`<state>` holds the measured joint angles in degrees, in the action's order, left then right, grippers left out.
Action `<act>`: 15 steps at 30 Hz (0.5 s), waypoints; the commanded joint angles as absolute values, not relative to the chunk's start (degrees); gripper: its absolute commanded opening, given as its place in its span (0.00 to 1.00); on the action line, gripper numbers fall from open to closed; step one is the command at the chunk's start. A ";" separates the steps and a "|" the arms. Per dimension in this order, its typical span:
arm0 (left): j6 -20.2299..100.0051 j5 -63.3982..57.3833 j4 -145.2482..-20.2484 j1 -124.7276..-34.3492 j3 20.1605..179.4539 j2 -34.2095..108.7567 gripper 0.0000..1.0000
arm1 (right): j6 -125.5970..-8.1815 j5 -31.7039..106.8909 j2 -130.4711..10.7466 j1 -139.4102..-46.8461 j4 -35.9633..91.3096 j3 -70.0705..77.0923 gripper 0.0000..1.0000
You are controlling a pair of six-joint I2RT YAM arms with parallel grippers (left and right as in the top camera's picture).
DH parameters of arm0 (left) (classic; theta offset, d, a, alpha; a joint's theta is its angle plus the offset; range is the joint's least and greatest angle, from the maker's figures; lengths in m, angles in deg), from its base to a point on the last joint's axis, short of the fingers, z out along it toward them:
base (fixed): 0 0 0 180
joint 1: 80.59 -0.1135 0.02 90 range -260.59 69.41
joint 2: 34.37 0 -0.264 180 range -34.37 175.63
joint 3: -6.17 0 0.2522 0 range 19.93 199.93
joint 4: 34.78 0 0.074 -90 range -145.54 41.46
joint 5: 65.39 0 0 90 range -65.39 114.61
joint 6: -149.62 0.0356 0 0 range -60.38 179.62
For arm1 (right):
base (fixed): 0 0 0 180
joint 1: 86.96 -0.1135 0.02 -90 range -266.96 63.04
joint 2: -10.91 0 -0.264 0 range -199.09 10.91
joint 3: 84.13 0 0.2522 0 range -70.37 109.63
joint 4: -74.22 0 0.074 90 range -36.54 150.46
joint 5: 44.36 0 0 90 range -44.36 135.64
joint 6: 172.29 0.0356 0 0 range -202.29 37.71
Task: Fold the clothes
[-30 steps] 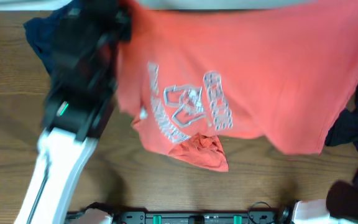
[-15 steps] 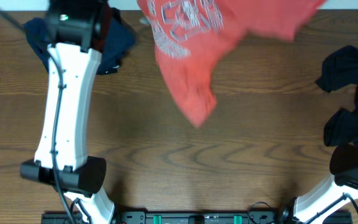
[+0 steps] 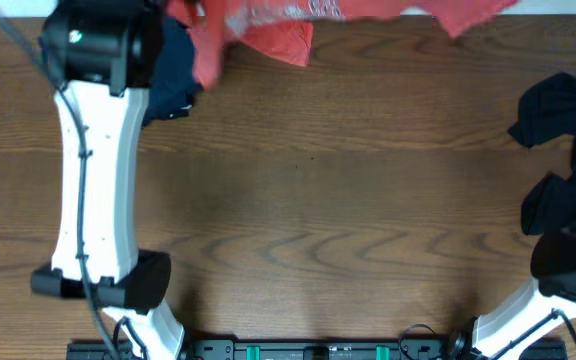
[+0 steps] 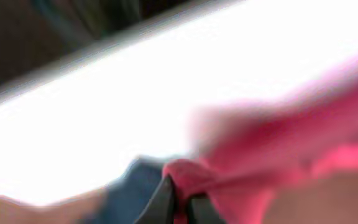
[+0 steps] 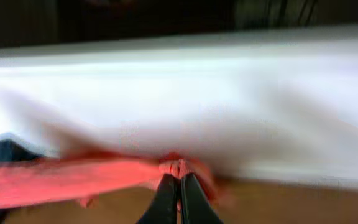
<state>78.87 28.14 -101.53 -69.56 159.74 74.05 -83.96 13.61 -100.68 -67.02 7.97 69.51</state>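
At the far edge of the bench [image 3: 318, 200], overhead view: the red shirt [image 3: 258, 30] is held up between both arms, only its lower hem and part of its lettering inside the frame. The left arm [image 3: 93, 170] reaches full length toward that edge.

Left wrist view (blurred): the left end effector [image 4: 180, 193] is closed on a bunched fold of red cloth, fingers pinched tight. Right wrist view (also blurred): the right end effector [image 5: 178, 177] is likewise clamped on a small gather of the red shirt, with the cloth running off to one side in a stretched band. Neither end effector shows in the overhead view.

Two separate pinch points with cloth drawn between them suggest that the garment is being spread in the air so that it hangs open rather than crumpled, a likely preparation for laying it flat on the middle of the bench. No fold is yet made.

The navy shirt [image 3: 173, 70] lies heaped beside the left arm's far end, partly under the red hem. The black shirts [image 3: 568, 130] are piled at the right edge, well apart, apparently waiting their turn.
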 commanded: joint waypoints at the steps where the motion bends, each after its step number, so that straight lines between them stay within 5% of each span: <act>1: 77.25 28.01 -107.98 -69.87 159.65 75.82 0.06 | -91.39 13.71 -103.89 -67.00 2.37 69.44 0.01; 8: 71.31 28.01 -122.28 -69.84 159.65 76.87 0.06 | -98.32 13.74 -105.73 -67.00 -14.22 69.44 0.01; 15: 68.71 24.16 -136.81 -68.51 159.65 76.85 0.06 | -103.78 13.65 -105.40 -66.95 -25.01 69.46 0.11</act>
